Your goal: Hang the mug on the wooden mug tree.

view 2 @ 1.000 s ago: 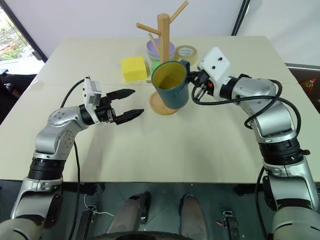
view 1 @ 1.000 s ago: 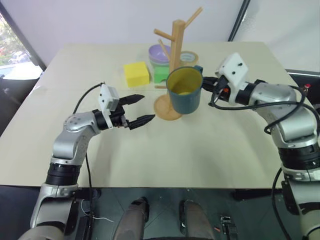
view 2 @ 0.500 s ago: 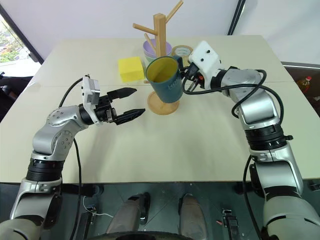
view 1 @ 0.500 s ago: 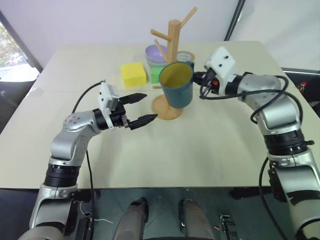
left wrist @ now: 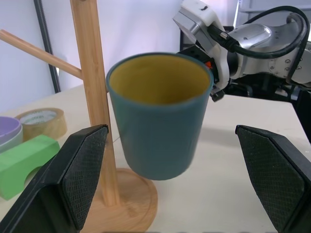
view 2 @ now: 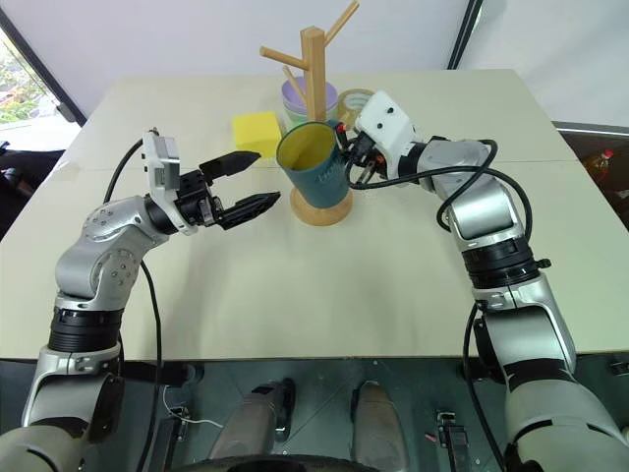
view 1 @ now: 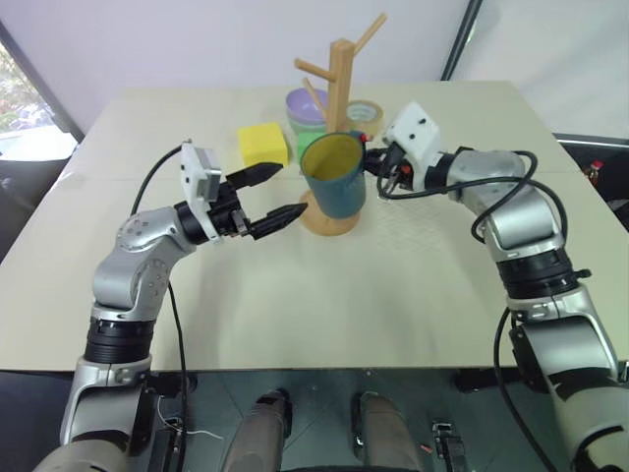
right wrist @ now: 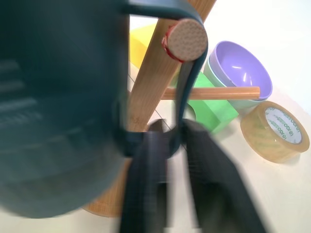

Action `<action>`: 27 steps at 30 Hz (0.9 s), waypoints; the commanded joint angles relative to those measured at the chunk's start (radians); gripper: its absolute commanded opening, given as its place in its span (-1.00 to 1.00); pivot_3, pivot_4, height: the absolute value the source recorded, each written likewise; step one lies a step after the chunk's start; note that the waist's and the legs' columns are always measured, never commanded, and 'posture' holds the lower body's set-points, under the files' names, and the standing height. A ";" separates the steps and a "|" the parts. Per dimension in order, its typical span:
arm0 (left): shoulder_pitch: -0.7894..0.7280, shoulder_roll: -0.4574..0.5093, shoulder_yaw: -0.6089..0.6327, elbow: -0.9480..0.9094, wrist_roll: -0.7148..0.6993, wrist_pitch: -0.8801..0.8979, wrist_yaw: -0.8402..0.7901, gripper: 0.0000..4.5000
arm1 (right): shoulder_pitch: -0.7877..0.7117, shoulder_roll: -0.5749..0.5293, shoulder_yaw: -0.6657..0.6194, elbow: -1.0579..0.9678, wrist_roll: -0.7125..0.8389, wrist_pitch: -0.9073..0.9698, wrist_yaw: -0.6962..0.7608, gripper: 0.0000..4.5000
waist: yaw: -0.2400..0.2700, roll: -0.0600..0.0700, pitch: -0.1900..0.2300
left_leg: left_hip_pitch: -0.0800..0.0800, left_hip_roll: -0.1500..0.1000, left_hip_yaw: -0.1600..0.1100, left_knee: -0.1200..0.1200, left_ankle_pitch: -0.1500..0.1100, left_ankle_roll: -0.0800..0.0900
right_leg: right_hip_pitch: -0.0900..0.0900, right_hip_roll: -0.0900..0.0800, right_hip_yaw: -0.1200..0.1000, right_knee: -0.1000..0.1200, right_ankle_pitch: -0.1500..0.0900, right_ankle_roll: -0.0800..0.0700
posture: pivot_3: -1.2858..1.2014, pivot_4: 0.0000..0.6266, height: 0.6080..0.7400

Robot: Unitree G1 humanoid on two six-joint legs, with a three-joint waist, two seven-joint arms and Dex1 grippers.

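Note:
The dusty-blue mug [view 1: 332, 177], yellow inside, hangs tilted beside the post of the wooden mug tree [view 1: 340, 88], above its round base [view 1: 329, 218]. In the right wrist view the handle loop [right wrist: 182, 92] sits over the end of a peg [right wrist: 184, 38]. My right gripper [view 1: 372, 167] is at the handle, its fingers [right wrist: 146, 184] slightly parted on either side of it. On the mug's other side my left gripper [view 1: 273, 192] is wide open and empty, level with the cup and pointing at it [left wrist: 160, 126].
Behind the tree are a yellow block [view 1: 262, 144], a purple bowl [view 1: 309, 102], a green block [left wrist: 26, 158] and a roll of tape [view 1: 367, 111]. The table's front edge [view 1: 324, 366] is near me.
My right gripper carried the mug left to the post and set its handle over a peg, then its fingers parted. My left gripper rose a little, still open.

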 commanded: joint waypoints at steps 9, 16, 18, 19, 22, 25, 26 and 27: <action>0.015 0.016 0.050 -0.047 -0.004 0.005 0.067 1.00 | 0.141 -0.110 -0.246 -0.206 0.075 -0.044 -0.022 0.12 | 0.006 0.000 0.000 | 0.000 0.000 -0.001 0.000 0.000 0.000 | 0.000 0.000 0.000 0.002 0.000 0.000 | 0.03 -0.52 1.00; 0.136 -0.021 0.115 0.067 0.116 -0.087 0.265 1.00 | 0.449 -0.003 -0.455 -0.289 0.222 -0.080 -0.093 0.12 | -0.002 0.000 0.000 | 0.005 0.001 0.001 0.000 0.000 0.000 | 0.001 0.000 0.002 0.005 -0.001 0.000 | 0.03 -0.52 1.00; 0.185 -0.031 0.130 0.092 0.137 -0.112 0.300 1.00 | 0.520 0.051 -0.461 -0.297 0.243 -0.105 -0.108 0.12 | -0.001 0.000 0.000 | 0.006 0.001 0.002 0.000 0.000 0.000 | 0.001 0.000 0.003 0.008 -0.001 0.000 | 0.03 -0.52 1.00; 0.212 -0.037 0.136 0.110 0.163 -0.137 0.327 1.00 | 0.553 0.081 -0.461 -0.292 0.253 -0.117 -0.117 0.12 | -0.001 0.000 0.000 | 0.007 0.002 0.002 0.000 0.000 0.000 | 0.001 0.001 0.003 0.008 -0.002 -0.002 | 0.03 -0.52 1.00; 0.279 -0.049 0.146 0.138 0.212 -0.192 0.377 1.00 | 0.621 0.144 -0.443 -0.274 0.254 -0.162 -0.136 0.12 | 0.003 0.000 0.000 | 0.008 0.002 0.001 0.000 0.000 0.000 | 0.002 0.001 0.003 0.008 -0.002 -0.004 | 0.03 -0.52 1.00; 0.326 -0.057 0.153 0.138 0.234 -0.220 0.411 1.00 | 0.646 0.183 -0.434 -0.250 0.259 -0.196 -0.141 0.12 | 0.004 0.000 0.000 | 0.008 0.002 0.002 0.001 0.000 -0.001 | 0.002 0.001 0.004 0.008 -0.002 -0.005 | 0.03 -0.52 1.00; 0.339 -0.059 0.155 0.134 0.238 -0.225 0.420 1.00 | 0.648 0.193 -0.434 -0.242 0.265 -0.203 -0.142 0.12 | 0.005 0.000 0.000 | 0.008 0.002 0.002 0.001 0.000 -0.001 | 0.002 0.000 0.005 0.007 -0.002 -0.005 | 0.03 -0.52 1.00; 0.351 -0.062 0.159 0.127 0.235 -0.227 0.424 1.00 | 0.647 0.200 -0.433 -0.233 0.267 -0.212 -0.143 0.12 | 0.005 0.000 0.000 | 0.008 0.002 0.002 0.001 0.000 -0.001 | 0.002 0.000 0.005 0.007 -0.002 -0.005 | 0.03 -0.52 1.00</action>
